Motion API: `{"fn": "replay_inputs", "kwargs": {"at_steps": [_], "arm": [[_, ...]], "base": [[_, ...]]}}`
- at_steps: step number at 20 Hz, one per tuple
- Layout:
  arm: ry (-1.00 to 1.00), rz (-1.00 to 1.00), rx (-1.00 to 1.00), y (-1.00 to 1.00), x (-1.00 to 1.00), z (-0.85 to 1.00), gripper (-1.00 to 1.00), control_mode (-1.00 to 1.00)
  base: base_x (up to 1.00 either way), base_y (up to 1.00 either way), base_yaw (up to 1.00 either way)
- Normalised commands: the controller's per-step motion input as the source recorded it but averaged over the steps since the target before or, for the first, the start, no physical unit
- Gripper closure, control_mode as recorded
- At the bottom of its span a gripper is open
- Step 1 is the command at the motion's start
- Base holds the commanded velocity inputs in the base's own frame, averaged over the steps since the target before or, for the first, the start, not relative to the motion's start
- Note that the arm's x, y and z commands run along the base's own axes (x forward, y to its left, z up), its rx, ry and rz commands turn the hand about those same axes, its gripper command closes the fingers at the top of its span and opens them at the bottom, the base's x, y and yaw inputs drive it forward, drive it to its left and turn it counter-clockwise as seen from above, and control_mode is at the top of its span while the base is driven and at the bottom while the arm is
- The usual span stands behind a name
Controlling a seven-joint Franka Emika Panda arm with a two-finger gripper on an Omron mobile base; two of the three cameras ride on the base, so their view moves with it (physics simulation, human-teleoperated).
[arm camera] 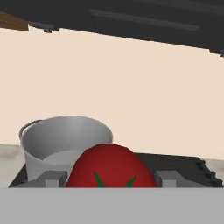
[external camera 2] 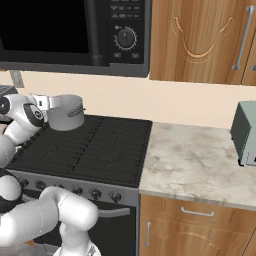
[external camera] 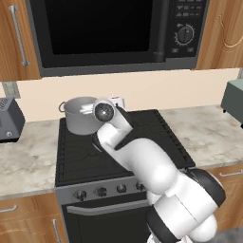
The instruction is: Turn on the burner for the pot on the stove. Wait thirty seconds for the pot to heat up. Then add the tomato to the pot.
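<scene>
Over on the left rear of the stove (external camera: 142,137), the pot (external camera: 79,115) sits open on the grate, wall behind it. Just right of it in the hand view, the gripper (arm camera: 111,178) has its fingers (arm camera: 54,178) clamped on the tomato (arm camera: 111,168), one each side, carried near the pot's rim. Left of the stove, a grey toaster (external camera 2: 246,132) rests on the counter (external camera 2: 200,160).
</scene>
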Motion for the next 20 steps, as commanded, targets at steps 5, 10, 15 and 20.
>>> {"fn": "replay_inputs", "kwargs": {"at_steps": [5, 10, 15, 20], "arm": [[0.10, 0.00, 0.00, 0.18, 0.00, 0.10, 1.00, -1.00], [0.00, 0.00, 0.00, 0.00, 0.00, -0.07, 1.00, -1.00], [0.00, 0.08, 0.11, -0.02, 0.00, -0.08, 1.00, -1.00], [0.00, 0.15, 0.09, -0.07, 0.00, -0.04, 1.00, -1.00]], "base": [[0.00, 0.00, 0.00], [0.00, 0.00, 0.00], [0.00, 0.00, 0.00], [0.00, 0.00, 0.00]]}}
